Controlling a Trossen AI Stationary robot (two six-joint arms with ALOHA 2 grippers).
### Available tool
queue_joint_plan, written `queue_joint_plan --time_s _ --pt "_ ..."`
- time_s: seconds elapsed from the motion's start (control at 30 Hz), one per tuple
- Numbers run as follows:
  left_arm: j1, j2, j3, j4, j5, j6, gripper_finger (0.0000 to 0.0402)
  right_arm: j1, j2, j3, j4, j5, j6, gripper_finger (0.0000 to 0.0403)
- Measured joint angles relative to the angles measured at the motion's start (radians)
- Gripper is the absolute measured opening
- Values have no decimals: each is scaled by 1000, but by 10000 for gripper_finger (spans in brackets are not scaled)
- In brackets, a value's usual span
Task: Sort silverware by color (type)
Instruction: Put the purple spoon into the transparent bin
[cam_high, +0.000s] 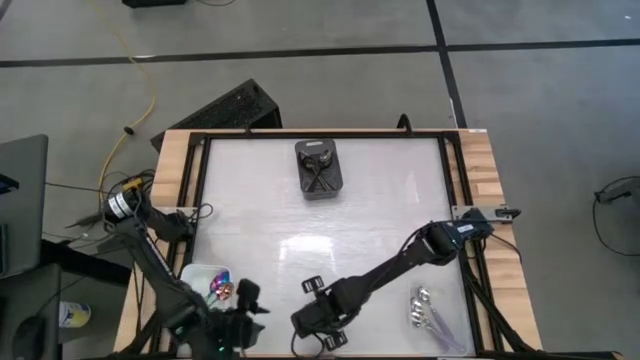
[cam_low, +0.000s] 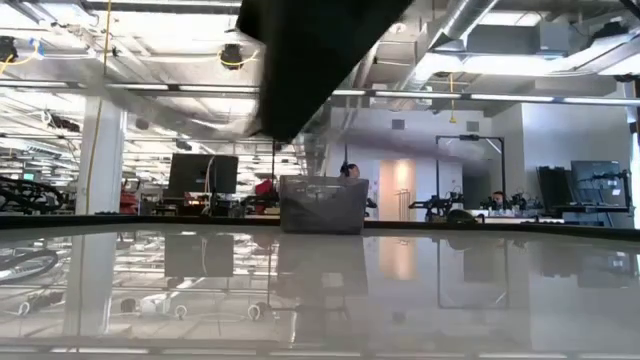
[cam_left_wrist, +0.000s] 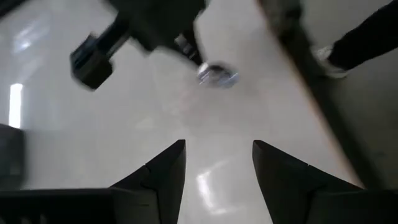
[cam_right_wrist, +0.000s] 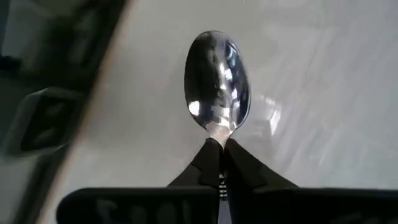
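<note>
A shiny silver spoon (cam_right_wrist: 217, 81) is pinched by its thin handle in the right gripper (cam_right_wrist: 219, 149), whose fingers are closed tight on it. The smooth round bowl sticks straight out ahead of the fingers, along the gripper's own line. The pile of silver spoons (cam_high: 428, 310) lies off to one side of this hand. The left gripper (cam_left_wrist: 217, 162) waits near, fingers partly open and holding nothing.

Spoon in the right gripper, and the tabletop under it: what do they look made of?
The spoon, pinched by its handle in the right gripper, looks like polished metal: its bowl mirrors the lights sharply. The tabletop looks like a glossy white sheet, maybe laminate or plastic, showing soft glare; its side edges look like light wood.
</note>
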Motion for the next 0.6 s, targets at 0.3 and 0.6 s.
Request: queue_joint_plan --time_s 0.3,0.6 --pt "196 -24 0 -51 -6 260 170 94 -78 138 -406 106 132 14" --pt "405 -420 -381 316 256 333 170 282 -351 -1 -534 383 588 14"
